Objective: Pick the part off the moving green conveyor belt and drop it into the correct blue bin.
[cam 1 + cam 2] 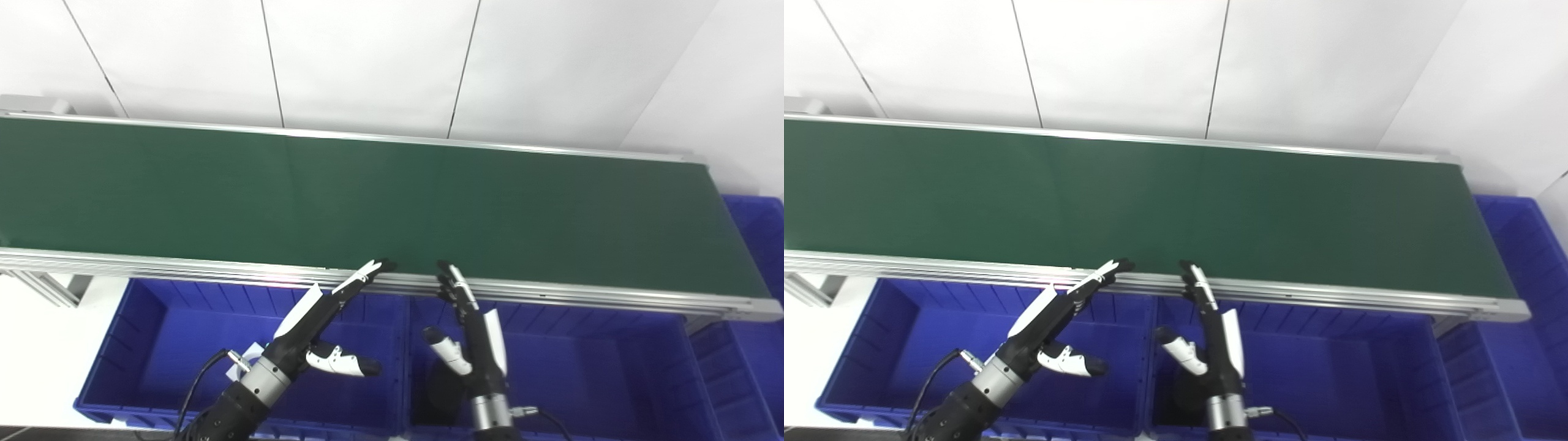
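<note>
Nearest the camera, both forearms are cut off by the bottom edge. The left robot hand [321, 318] stretches up and to the right over the left blue bin [153, 343], fingers straight and apart from the thumb, holding nothing; a small white thing [248, 358] in that bin is mostly hidden behind its wrist. The right robot hand [471, 331] stands nearly upright over the middle blue bin [582, 367], fingers extended, thumb splayed left, empty too; a dark shape [442, 386] lies beside its wrist, hard to make out. Both sets of fingertips reach the conveyor's near aluminium rail [184, 264]. Beyond, the green conveyor belt [367, 196] shows no part anywhere. A third blue bin [759, 233] is cropped at right.
</note>
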Robot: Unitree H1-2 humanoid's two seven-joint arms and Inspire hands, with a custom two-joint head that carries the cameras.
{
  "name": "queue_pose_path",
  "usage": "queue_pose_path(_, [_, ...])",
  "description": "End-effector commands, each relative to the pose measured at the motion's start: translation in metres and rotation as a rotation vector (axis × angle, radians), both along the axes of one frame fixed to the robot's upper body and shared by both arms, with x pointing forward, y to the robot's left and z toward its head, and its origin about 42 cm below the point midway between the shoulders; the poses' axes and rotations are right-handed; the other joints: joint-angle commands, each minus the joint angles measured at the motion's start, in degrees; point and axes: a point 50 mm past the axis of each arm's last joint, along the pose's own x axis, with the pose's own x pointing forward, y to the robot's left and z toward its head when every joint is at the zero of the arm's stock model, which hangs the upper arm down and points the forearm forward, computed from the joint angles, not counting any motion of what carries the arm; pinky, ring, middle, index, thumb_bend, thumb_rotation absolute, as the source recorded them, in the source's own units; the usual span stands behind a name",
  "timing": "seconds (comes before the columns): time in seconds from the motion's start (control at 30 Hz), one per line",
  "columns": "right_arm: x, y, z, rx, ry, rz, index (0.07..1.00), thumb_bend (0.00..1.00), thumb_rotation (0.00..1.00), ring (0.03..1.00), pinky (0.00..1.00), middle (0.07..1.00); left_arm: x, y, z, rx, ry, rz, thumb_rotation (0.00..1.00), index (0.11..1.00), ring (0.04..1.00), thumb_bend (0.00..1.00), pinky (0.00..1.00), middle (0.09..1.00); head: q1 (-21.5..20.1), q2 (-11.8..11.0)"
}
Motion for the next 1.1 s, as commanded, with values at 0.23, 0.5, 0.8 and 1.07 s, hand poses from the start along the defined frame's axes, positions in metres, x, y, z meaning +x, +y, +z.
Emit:
queue_pose_path(0.23, [0.000,-0.010,0.016,0.037,-0.076,0.006,0.905,0.86,0.87,0.905,0.84,0.944,-0.006,-0.005,0.004,-0.059,-0.068,0.111,0.66,0.922,1.000,0.88,1.00,0.981,4.44,0.75])
queue_pose_path(0.5, [-0.010,-0.026,0.017,0.029,-0.069,0.023,0.886,0.87,0.87,0.898,0.85,0.922,-0.014,-0.019,-0.005,-0.072,-0.069,0.171,0.64,0.905,0.973,0.85,0.97,0.957,9.58,1.79])
queue_pose_path(0.8, [-0.017,-0.042,0.022,0.008,-0.078,0.045,0.864,0.88,0.91,0.860,0.82,0.884,-0.023,-0.039,-0.006,-0.128,-0.112,0.317,0.65,0.870,0.916,0.69,0.94,0.901,15.46,3.10])
queue_pose_path(1.07, [-0.020,-0.049,0.027,-0.001,-0.087,0.060,0.863,0.87,0.94,0.883,0.83,0.897,-0.027,-0.050,-0.014,-0.135,-0.099,0.346,0.84,0.865,0.903,0.74,0.90,0.896,18.36,3.86])
